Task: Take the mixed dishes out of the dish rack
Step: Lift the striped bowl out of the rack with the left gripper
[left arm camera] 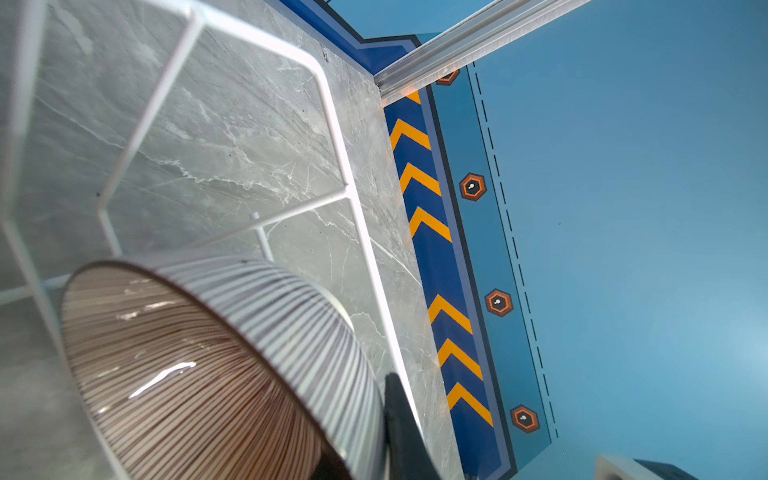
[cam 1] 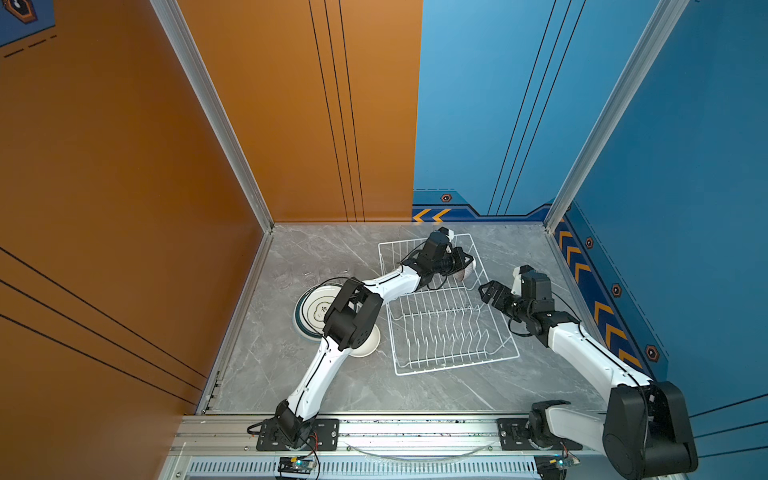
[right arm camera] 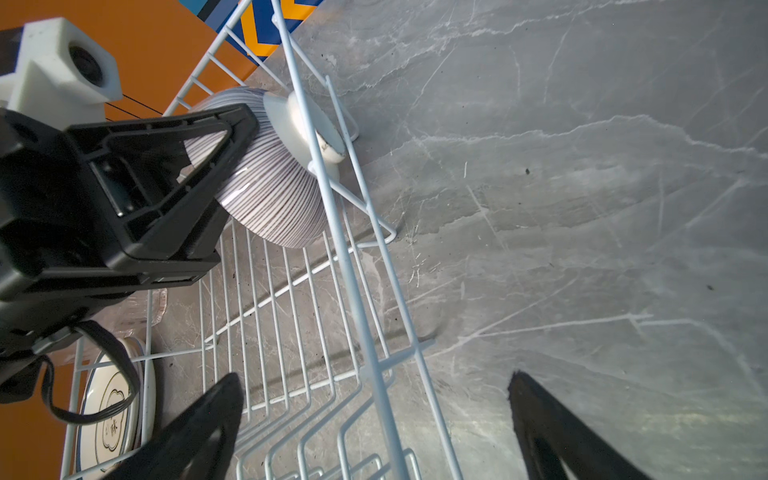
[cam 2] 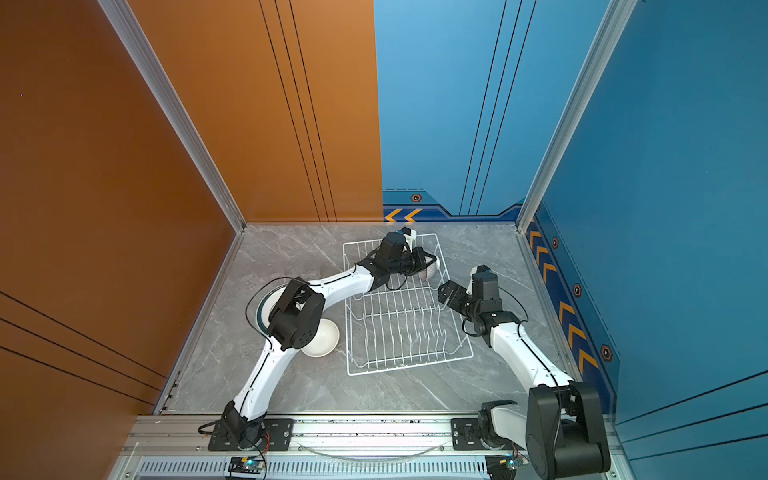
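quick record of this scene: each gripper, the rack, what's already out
left gripper: shut on the rim of the striped bowl, in the far right corner of the rack
right gripper: open, holding nothing, over the right edge of the rack
rack: no other dish visible in it
already out: stack of plates and a white bowl on the table, left of the rack
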Robot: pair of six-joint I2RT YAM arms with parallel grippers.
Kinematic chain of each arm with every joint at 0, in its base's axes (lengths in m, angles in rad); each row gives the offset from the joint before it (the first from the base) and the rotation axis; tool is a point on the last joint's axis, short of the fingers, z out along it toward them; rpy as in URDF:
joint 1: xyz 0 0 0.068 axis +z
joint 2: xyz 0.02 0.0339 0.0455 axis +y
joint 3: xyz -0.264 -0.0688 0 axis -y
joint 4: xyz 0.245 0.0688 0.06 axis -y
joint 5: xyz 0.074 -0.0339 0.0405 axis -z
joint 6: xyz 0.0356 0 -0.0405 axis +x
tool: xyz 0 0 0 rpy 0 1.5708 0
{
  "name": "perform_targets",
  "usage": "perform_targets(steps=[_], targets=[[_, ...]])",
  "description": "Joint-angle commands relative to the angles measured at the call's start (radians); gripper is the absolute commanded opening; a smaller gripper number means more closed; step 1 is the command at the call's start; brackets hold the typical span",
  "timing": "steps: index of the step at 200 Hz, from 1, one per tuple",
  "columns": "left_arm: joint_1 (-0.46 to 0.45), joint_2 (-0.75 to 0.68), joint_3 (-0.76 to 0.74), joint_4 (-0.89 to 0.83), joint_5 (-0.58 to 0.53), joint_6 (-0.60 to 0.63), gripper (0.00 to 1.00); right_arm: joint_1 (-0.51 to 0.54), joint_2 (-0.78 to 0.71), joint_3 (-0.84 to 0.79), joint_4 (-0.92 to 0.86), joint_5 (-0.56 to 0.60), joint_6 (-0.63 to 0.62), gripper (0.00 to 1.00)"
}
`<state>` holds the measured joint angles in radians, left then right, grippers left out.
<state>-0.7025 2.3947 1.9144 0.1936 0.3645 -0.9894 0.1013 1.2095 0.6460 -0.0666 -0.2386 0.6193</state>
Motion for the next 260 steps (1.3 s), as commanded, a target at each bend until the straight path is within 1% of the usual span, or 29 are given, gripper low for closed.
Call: perform_targets(steps=[1, 52, 85, 101, 127, 156, 178, 183, 220, 260], targets=[[0.005, -0.093, -0.01, -0.057, -0.009, 0.067, 0.0, -0.008, -0.006, 0.023, 0.014, -0.019, 0.019, 1.0], [-0.005, -0.208, -0.074, -0.114, -0.026, 0.141, 0.0, -0.007, -0.059, 0.024, -0.024, -0.014, 0.02, 1.0], [-0.011, -0.325, -0.168, -0.136, -0.055, 0.197, 0.0, -0.003, -0.104, 0.02, -0.057, -0.001, 0.013, 1.0], [-0.013, -0.393, -0.208, -0.181, -0.076, 0.238, 0.0, -0.005, -0.121, 0.014, -0.069, 0.002, 0.006, 1.0], [-0.027, -0.521, -0.272, -0.276, -0.144, 0.324, 0.0, -0.007, -0.133, 0.014, -0.09, 0.004, -0.003, 1.0], [-0.028, -0.67, -0.382, -0.331, -0.183, 0.367, 0.0, -0.012, -0.141, 0.023, -0.11, -0.002, -0.004, 1.0], [-0.029, -0.802, -0.475, -0.373, -0.239, 0.403, 0.0, -0.015, -0.158, 0.023, -0.121, 0.003, -0.008, 1.0], [-0.029, -0.833, -0.495, -0.419, -0.251, 0.412, 0.0, -0.015, -0.161, 0.023, -0.125, 0.004, -0.009, 1.0], [-0.029, -1.071, -0.618, -0.572, -0.358, 0.469, 0.0, -0.021, -0.171, 0.023, -0.141, 0.008, -0.016, 1.0], [-0.025, -1.274, -0.731, -0.77, -0.49, 0.502, 0.0, -0.022, -0.182, 0.008, -0.152, 0.01, -0.014, 1.0]])
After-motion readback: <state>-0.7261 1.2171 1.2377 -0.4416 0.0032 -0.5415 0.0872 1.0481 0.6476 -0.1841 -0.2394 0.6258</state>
